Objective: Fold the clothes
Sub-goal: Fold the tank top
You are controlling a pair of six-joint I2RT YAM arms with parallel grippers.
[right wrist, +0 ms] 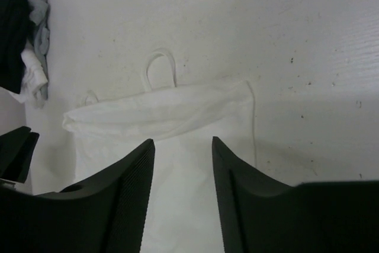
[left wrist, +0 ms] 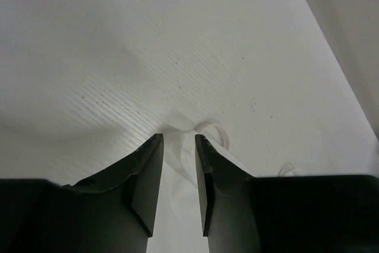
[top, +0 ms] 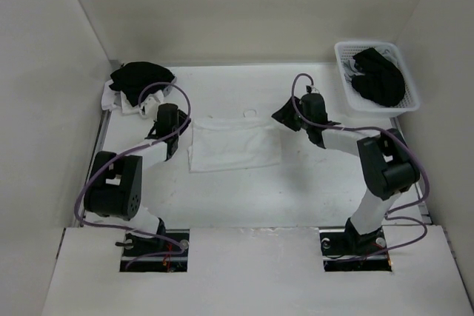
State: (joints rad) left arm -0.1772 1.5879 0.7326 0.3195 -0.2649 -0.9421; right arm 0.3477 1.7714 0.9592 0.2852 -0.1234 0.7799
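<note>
Top external: white top (top: 233, 146) is lying flat mid-table (top: 311, 190) between the arms. Left gripper (left wrist: 179, 139) and right gripper (right wrist: 183, 141) are hovering over it, jaws parted, gripping nothing.

left pincer (left wrist: 179, 138): jaws parted, pointing inward at a slant | right pincer (right wrist: 183, 141): jaws parted, pointing inward at a slant
</note>
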